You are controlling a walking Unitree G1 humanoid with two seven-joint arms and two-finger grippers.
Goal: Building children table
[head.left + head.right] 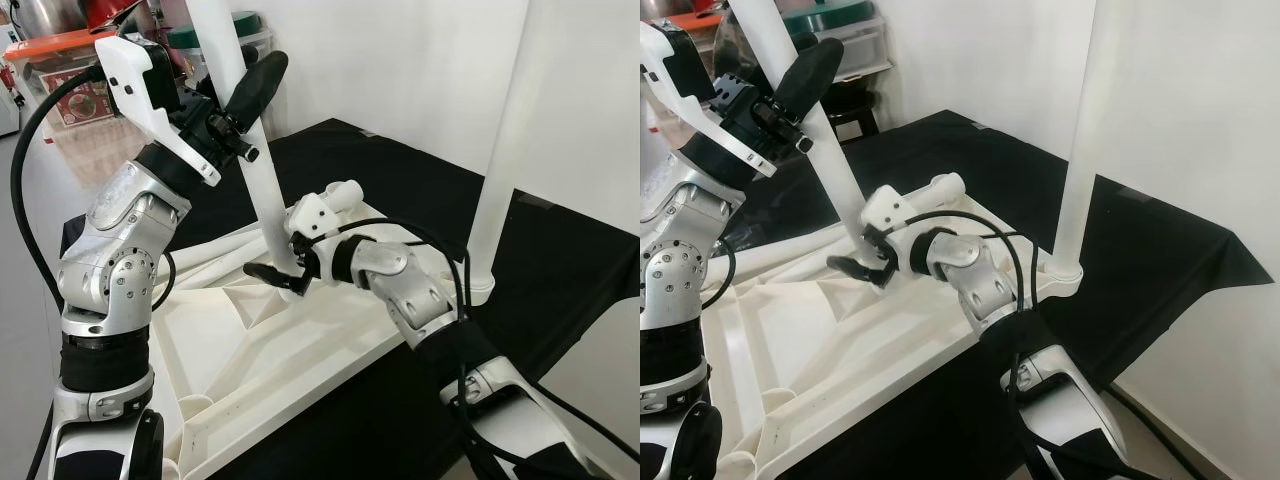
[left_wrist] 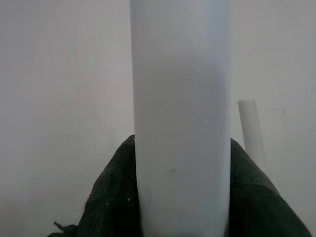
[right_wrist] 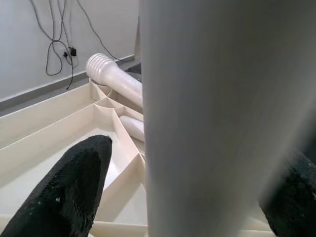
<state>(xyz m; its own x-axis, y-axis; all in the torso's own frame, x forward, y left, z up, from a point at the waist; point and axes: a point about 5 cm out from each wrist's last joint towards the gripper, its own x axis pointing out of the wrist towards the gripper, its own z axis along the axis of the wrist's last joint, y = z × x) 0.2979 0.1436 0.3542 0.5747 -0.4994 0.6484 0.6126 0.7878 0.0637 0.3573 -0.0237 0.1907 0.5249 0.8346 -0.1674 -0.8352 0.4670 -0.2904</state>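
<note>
Both eye views look forward and down from the head at the upturned white tabletop (image 1: 300,350) on black cloth (image 1: 1140,250), sharing nearly the whole scene, the right one shifted sideways. Each wrist view sits very close against a white leg (image 2: 182,123) at frame centre; the right one, probably angled downward, catches ribbed underside beyond.

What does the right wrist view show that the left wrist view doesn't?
Right wrist view: the ribbed underside of the overturned tabletop, a loose threaded leg lying on it, and cables on a wall. Left wrist view: a second white leg standing further back against a plain wall. Both share the white leg being fitted, close up between a claw's black fingers; the left claw holds it high, the right claw is open around it near its base.
</note>
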